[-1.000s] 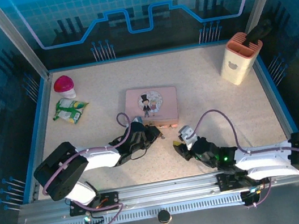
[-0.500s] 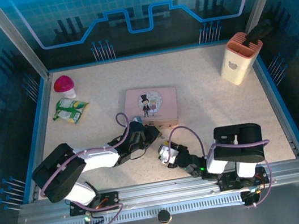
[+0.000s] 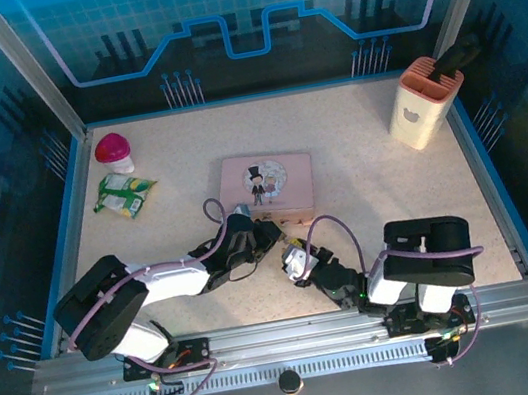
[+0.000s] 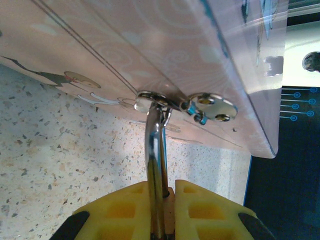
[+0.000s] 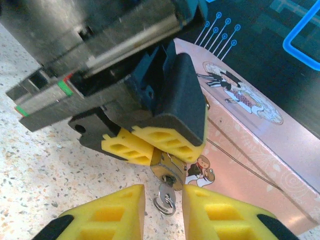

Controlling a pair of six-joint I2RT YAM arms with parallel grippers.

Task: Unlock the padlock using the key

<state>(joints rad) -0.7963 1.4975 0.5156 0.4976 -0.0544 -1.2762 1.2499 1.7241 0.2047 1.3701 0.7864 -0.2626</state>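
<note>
The brass padlock (image 5: 172, 167) hangs by its silver shackle (image 4: 156, 150) from the clasp (image 4: 210, 107) of the pink tin (image 3: 267, 182). My left gripper (image 4: 162, 200) is shut on the padlock's body, just in front of the tin (image 3: 259, 239). The key (image 5: 166, 192) sticks out of the keyhole, with a small ring on its end. My right gripper (image 5: 164, 200) is open, one yellow finger (image 5: 117, 210) on each side of the key and a small gap to it on both sides. In the top view the right gripper (image 3: 295, 259) sits just right of the left one.
The pink tin's front wall (image 5: 260, 170) is right behind the padlock. A red-capped toy (image 3: 114, 150) and a green packet (image 3: 124, 194) lie at the far left. A peach holder (image 3: 419, 103) stands at the far right. Speckled tabletop (image 3: 394, 186) lies open to the right.
My right arm has swung in from the right until its gripper reached the padlock, and its jaws have narrowed around the key. The left gripper has kept its hold.
</note>
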